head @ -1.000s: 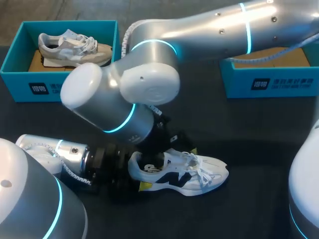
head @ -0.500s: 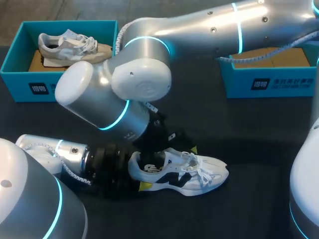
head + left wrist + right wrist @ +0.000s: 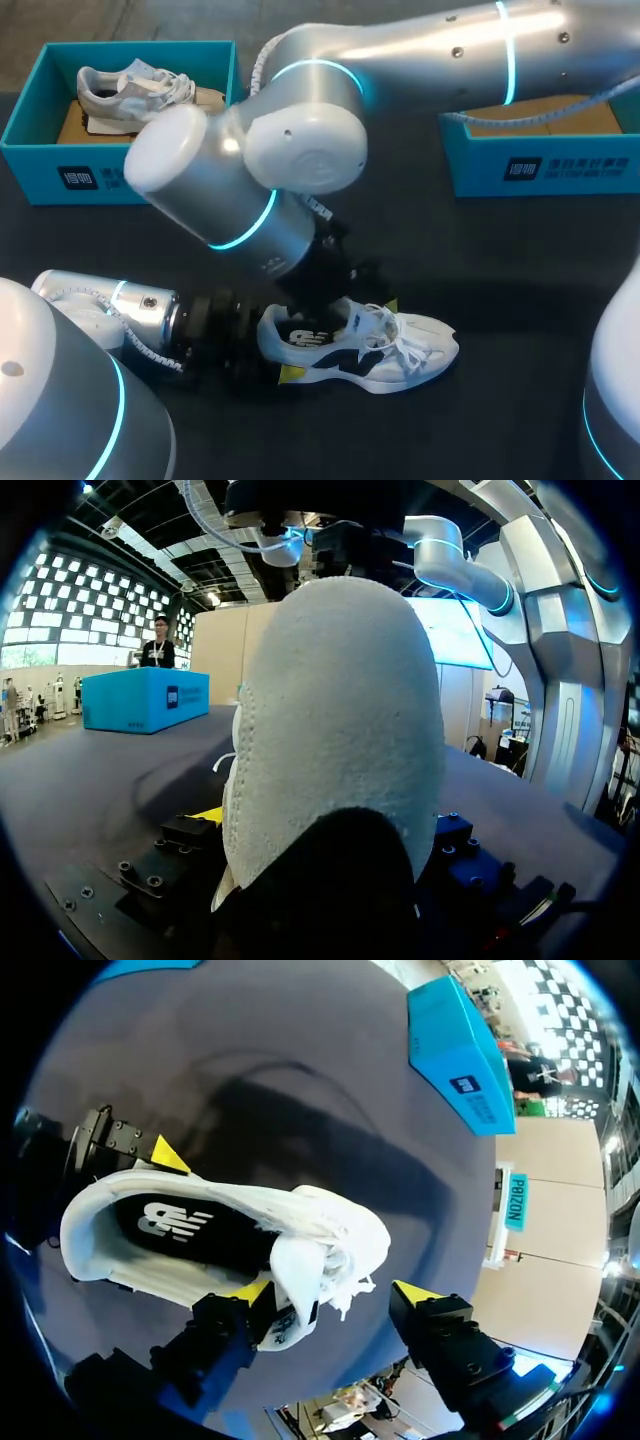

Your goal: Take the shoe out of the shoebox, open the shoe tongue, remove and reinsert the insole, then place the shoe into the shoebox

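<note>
A white shoe with navy side marks lies on the dark table with its toe to the right. My left gripper comes in low from the left, shut on the heel. That heel fills the left wrist view between the fingers. My right gripper hangs just over the lace end of the shoe. The right gripper is open: one yellow tip sits against the raised tongue, the other stands clear over the table. The black insole shows inside the shoe's mouth.
A teal shoebox at the far left corner holds a grey shoe. A second teal shoebox stands at the far right, partly hidden by my right arm. Bare dark table lies to the right of the white shoe.
My right arm's wrist has swung a little over the shoe, uncovering more of the insole. The white shoe and my left gripper have stayed put.
</note>
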Robot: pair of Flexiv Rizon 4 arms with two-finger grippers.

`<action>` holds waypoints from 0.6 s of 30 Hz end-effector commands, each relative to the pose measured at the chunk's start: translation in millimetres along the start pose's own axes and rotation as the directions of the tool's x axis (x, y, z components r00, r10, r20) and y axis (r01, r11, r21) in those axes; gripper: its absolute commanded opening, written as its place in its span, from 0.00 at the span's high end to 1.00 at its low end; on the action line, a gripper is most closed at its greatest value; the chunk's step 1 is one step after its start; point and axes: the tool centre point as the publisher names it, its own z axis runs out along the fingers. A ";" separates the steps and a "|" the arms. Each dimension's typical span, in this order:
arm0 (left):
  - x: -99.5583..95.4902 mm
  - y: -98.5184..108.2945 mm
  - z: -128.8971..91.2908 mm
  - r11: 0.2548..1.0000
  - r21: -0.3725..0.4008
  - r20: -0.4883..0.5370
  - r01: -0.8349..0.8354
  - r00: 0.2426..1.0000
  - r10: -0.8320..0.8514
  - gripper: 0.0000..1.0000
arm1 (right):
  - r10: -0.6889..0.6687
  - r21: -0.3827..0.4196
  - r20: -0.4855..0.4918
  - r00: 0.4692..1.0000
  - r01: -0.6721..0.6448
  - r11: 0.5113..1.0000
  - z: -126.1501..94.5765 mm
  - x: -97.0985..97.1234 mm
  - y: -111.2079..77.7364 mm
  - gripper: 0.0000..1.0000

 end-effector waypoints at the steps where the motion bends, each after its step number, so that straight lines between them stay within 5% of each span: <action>1: -0.6 0.1 0.2 1.000 -0.003 0.002 0.000 1.000 0.000 1.00 | 0.460 0.018 -0.025 0.888 -0.459 0.888 4.0 -5.3 -3.4 0.32; 6: -0.6 0.1 0.2 1.000 -0.003 0.002 0.000 1.000 0.000 1.00 | 0.427 0.042 -0.049 0.903 -0.426 0.904 6.8 -6.9 -3.4 0.50; 18: -0.6 0.1 0.2 1.000 -0.003 0.002 0.000 1.000 0.000 1.00 | 0.378 0.090 -0.105 0.920 -0.370 0.925 7.6 -1.2 -10.5 0.58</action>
